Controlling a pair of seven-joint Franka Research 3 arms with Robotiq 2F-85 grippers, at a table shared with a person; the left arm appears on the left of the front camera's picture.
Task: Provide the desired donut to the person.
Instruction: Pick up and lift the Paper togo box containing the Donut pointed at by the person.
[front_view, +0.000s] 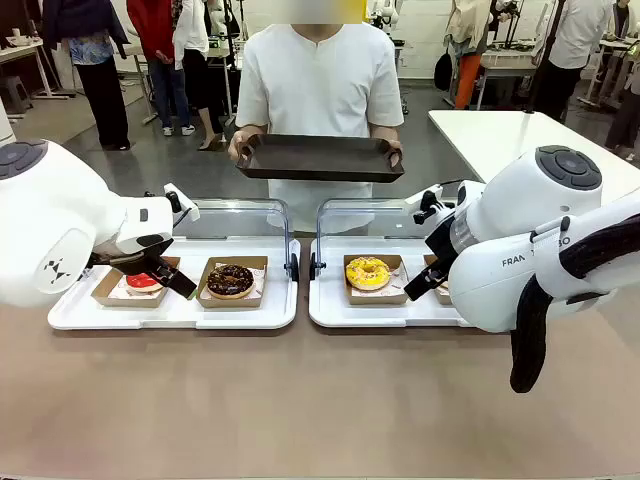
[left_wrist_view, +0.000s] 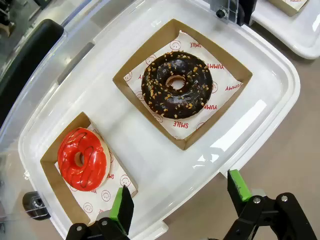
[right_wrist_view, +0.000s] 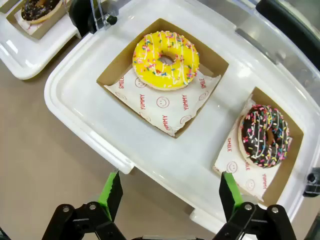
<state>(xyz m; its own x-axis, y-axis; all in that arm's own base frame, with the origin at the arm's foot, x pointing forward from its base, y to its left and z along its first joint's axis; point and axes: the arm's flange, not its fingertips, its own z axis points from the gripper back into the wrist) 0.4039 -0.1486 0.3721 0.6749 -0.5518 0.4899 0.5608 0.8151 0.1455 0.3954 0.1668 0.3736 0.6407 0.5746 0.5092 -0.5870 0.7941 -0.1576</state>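
donuts sit untouched in their cardboard boxes (front_view: 258, 264) as we look across from the front: a red-glazed donut (front_view: 143, 282) and a nut-topped chocolate donut (front_view: 231, 279) on the left white tray (front_view: 70, 315), a yellow donut (front_view: 368, 272) on the right white tray (front_view: 330, 315). the person (front_view: 320, 90) stands at the far side holding out a dark serving tray (front_view: 320, 158) in both hands, with nothing on it. our left arm (front_view: 60, 230) leans over the red one, our right arm (front_view: 540, 260) over the right tray's outer end. from the left wrist, the left gripper (left_wrist_view: 180, 187) hangs above the near rim of its tray, jaws spread wide and empty. from the right wrist, the right gripper (right_wrist_view: 171, 179) is likewise released with nothing between its pads, the yellow donut and a sprinkled chocolate donut (right_wrist_view: 265, 135) lying beyond it. we judge the task barely begun: no donut is picked, and which one is wanted we cannot tell; choosing, grasping and carrying it to the dark tray are all left.
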